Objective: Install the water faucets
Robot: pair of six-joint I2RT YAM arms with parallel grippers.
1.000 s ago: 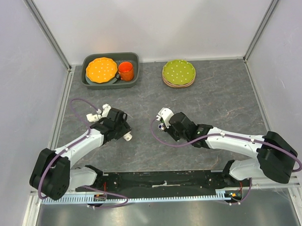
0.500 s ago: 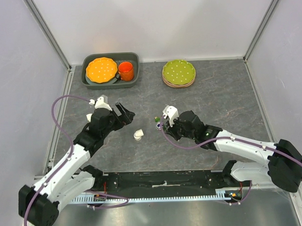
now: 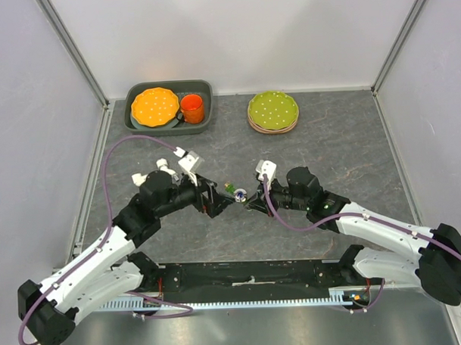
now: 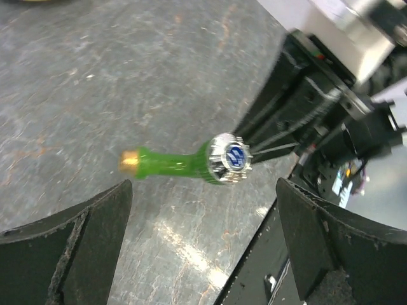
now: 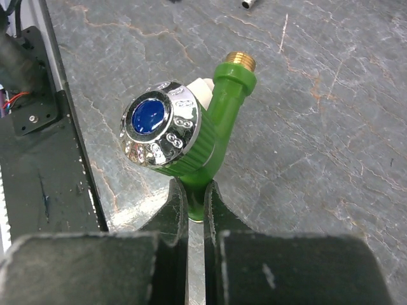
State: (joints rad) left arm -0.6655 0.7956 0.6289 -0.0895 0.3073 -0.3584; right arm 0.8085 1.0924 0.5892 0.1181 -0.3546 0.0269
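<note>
My right gripper [image 5: 196,203] is shut on the lower stem of a green water faucet [image 5: 213,121] that has a chrome knob with a blue centre and a brass threaded tip, and holds it above the table. From overhead the faucet [image 3: 234,192] hangs between the two grippers at mid-table. My left gripper [image 3: 219,203] stands wide open right beside it. In the left wrist view the faucet [image 4: 191,162] floats just beyond the spread fingers [image 4: 70,248], touching neither. A white piece [image 5: 202,87] peeks out behind the green body; overhead it is hidden.
A grey tray [image 3: 205,86] at the back left holds an orange plate [image 3: 155,106] and an orange cup [image 3: 192,108]. Stacked green plates [image 3: 273,110] sit at the back centre. A black rail [image 3: 249,279] runs along the near edge between the arm bases.
The left gripper opened and dropped a white piece on the table, then swung right, next to the green faucet. The right gripper, still shut on the faucet, shifted slightly up.
</note>
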